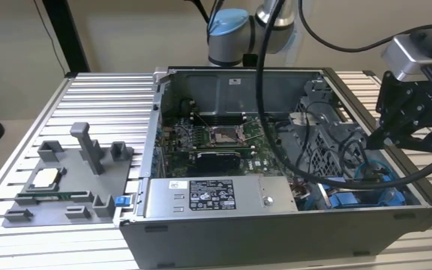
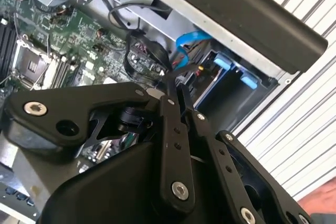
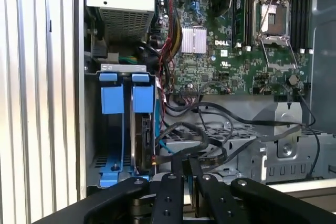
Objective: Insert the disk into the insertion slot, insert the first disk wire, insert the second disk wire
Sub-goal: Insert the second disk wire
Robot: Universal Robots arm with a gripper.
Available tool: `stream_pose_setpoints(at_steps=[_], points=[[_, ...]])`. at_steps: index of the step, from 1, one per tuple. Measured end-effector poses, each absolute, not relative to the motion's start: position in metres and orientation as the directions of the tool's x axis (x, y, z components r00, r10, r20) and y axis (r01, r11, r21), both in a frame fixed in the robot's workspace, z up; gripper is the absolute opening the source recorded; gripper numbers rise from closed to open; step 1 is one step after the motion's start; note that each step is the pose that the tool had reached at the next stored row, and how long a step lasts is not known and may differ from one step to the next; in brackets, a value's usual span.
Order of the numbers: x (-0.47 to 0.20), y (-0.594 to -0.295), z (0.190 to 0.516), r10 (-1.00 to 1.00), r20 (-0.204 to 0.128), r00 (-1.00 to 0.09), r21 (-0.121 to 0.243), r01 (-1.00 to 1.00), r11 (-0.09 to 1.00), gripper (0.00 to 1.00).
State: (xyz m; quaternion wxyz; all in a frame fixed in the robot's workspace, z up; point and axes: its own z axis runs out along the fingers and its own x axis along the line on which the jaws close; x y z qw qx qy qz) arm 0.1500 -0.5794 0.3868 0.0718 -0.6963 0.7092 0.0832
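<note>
Gripper (image 3: 185, 167) fingers pinched shut on a black wire, lower centre; wire-insertion step, disk (image 3: 143, 129) already seated; needs alignment.

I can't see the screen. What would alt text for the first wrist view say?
A black gripper with its fingers closed on a black wire, seen looking down into an open computer case. Beside it, the disk in its blue frame sits in the insertion slot next to an empty blue rail; a green circuit board lies beyond.
</note>
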Motion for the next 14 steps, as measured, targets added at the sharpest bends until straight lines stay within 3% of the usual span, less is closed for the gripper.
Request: stream_pose_setpoints(at_steps=[14], points=[[0.127,-0.579,0.387,-0.976,-0.216,-0.016,0.001,-1.0,0.016,0.0]])
